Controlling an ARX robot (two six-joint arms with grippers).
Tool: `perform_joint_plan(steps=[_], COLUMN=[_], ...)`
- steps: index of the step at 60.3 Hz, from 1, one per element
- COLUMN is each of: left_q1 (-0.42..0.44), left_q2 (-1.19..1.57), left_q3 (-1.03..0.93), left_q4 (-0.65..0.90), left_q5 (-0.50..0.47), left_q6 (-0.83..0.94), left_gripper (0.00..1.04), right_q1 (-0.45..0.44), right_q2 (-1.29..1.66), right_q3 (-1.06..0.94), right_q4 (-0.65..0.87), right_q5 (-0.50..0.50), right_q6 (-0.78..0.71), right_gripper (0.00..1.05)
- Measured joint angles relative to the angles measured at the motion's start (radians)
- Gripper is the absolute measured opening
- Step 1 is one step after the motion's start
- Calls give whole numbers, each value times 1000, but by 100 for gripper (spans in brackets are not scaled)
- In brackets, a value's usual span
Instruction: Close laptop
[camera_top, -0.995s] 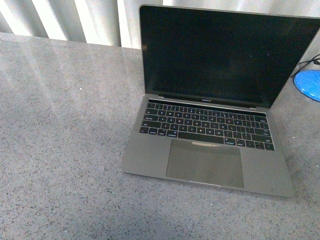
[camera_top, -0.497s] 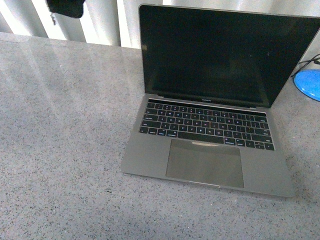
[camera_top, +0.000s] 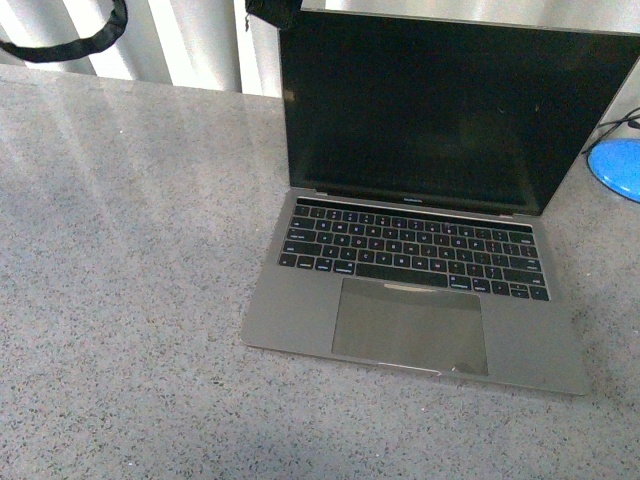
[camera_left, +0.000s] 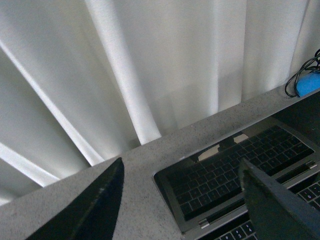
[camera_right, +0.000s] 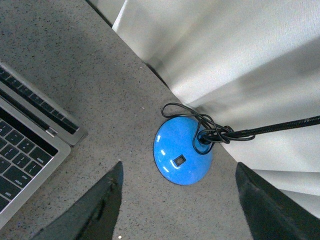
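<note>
Between the left claw's (camera_left: 181, 164) wide-spread dark fingers, its wrist view shows the open laptop (camera_left: 225, 185), black keys mirrored in the glossy screen. Only the front view shows its whole smooth grey body on the speckled stone table (camera_top: 130, 300); the lettering under the screen is unreadable. Between the right claw's (camera_right: 179, 164) parted fingers sits a blue dome base (camera_right: 170, 155) with tangled black cable (camera_right: 220, 132).
</note>
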Motion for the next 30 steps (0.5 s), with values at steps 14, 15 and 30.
perform_joint_plan(steps=[14, 15, 30], left_q1=[-8, -9, -20], left_q2=[100, 105, 188], left_q3=[132, 137, 253], left_q4=[-44, -48, -93], left_q5=[89, 90, 122], left_q6=[159, 165, 236], left_gripper=[26, 24, 4], right_q1=[-7, -7, 14], right_q2=[96, 104, 173], right_q3=[150, 162, 265], right_q4=[-92, -98, -177], right_q5=[-21, -25, -62], right_q6=[-27, -30, -58], right_gripper=[23, 20, 1])
